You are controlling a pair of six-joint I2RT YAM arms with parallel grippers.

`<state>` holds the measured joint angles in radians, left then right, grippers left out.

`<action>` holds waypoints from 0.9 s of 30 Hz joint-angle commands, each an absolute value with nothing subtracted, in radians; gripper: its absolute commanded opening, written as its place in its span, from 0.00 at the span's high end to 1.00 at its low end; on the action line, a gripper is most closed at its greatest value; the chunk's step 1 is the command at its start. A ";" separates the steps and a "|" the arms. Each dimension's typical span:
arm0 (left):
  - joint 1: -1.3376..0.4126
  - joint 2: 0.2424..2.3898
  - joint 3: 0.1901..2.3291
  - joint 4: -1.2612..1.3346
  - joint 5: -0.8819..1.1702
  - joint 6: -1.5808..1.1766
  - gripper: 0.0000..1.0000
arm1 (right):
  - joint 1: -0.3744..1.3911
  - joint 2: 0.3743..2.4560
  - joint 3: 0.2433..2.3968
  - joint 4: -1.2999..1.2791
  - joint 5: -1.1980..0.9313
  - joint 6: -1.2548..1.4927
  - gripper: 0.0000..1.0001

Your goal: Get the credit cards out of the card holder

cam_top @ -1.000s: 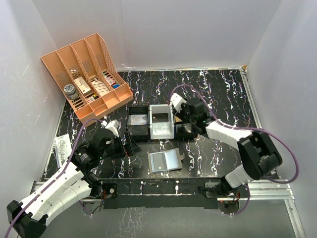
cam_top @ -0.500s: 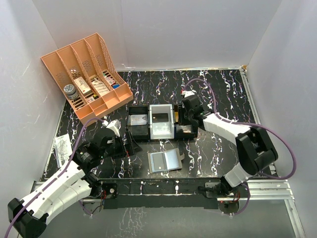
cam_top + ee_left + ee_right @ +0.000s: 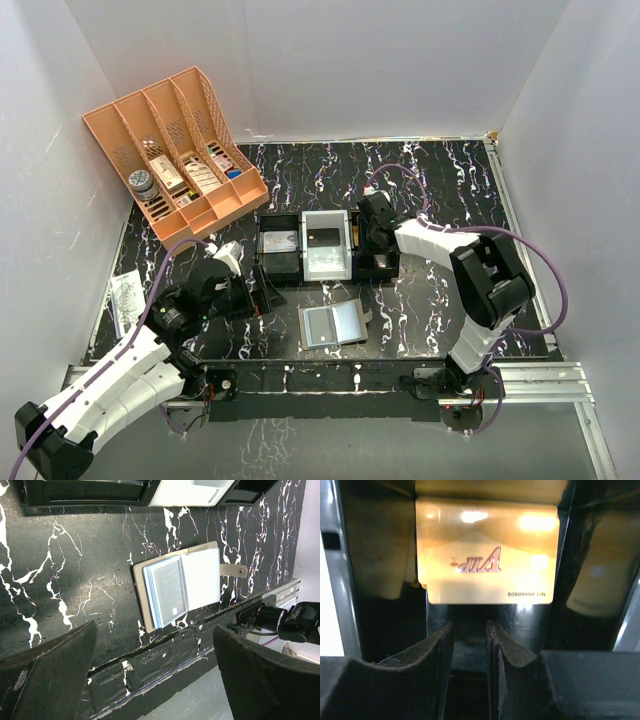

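Note:
The card holder [image 3: 333,325] lies open and flat near the table's front edge, a pale bluish-grey card [image 3: 167,587] showing in its left panel [image 3: 150,595]. A gold-orange credit card [image 3: 486,555] lies flat in the right black tray [image 3: 385,268], just ahead of my right gripper [image 3: 469,627], whose jaws stand a narrow gap apart with nothing between them. In the top view that gripper [image 3: 372,238] reaches down into the tray. My left gripper [image 3: 255,298] hovers left of the holder, open wide and empty [image 3: 155,635].
A dark card [image 3: 322,237] lies in the white tray [image 3: 327,262] and another card [image 3: 282,240] in the left black tray [image 3: 280,262]. A peach rack [image 3: 180,150] with small boxes stands at the back left. A clear packet [image 3: 125,295] lies at the left edge.
My right gripper has moved down and slightly toward the front over the right black tray, and its jaws have drawn closer together. The left arm and the card holder have not moved.

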<state>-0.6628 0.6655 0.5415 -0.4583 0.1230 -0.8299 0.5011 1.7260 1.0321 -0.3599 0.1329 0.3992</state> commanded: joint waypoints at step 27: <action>-0.658 0.657 0.531 -0.465 0.127 -0.846 0.01 | 0.496 1.571 1.119 -0.369 0.193 0.407 0.50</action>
<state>-0.6628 0.6659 0.5411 -0.4713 0.1226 -0.8391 0.4988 1.7035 1.1164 -0.3752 0.1612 0.4133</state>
